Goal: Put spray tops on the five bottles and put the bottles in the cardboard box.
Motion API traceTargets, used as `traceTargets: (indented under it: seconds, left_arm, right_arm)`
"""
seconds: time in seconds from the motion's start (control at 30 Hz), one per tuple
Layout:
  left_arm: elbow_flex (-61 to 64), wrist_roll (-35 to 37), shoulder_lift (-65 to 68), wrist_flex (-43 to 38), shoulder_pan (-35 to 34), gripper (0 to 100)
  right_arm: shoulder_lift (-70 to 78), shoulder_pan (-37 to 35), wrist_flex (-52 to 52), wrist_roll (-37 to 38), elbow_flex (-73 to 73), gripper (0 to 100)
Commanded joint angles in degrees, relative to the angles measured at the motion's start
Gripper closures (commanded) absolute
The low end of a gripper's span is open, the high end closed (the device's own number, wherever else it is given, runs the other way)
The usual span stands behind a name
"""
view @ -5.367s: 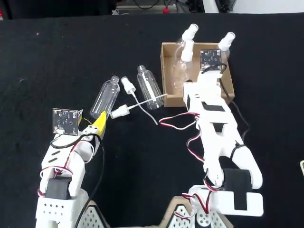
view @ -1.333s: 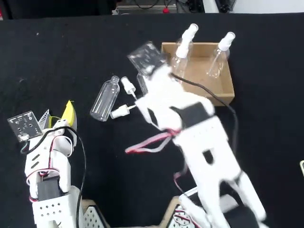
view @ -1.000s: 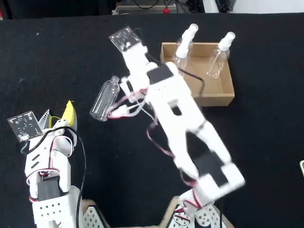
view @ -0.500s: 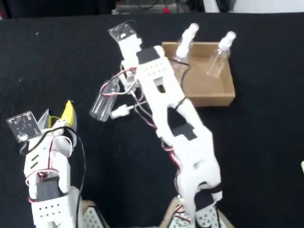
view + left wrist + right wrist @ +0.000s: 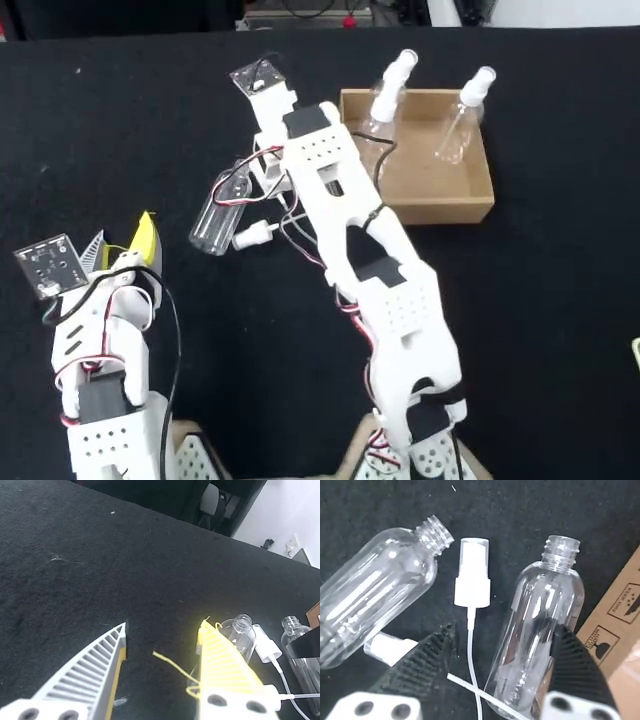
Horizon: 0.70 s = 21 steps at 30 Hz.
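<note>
Since the earliest frame the right arm has swung off the cardboard box (image 5: 440, 205) and across to the loose parts left of it, while the left arm has drawn back to the near left of the table (image 5: 560, 300). The right end effector (image 5: 504, 630) hangs wide open over an uncapped clear bottle (image 5: 540, 615) lying on its side, gripping nothing. A white spray top (image 5: 472, 582) with its dip tube lies just beside that bottle, between it and a second open-necked bottle (image 5: 380, 595). The left end effector (image 5: 164, 626) is spread open and empty. Three capped bottles (image 5: 385, 105) lean in the box.
</note>
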Motion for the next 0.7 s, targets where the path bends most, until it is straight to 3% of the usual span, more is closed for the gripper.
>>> traceTargets:
  seconds: [0.0, 0.67]
  left_arm:
    - [-0.92, 0.53, -0.79, -1.05, -0.31, 78]
    - [-1.01, 0.53, -0.79, -1.05, -0.31, 78]
  right_arm:
    - [0.40, 0.35, -0.62, -1.23, -2.33, 73.3]
    - [-3.56, -0.97, 7.82, -1.49, 0.40, 73.2]
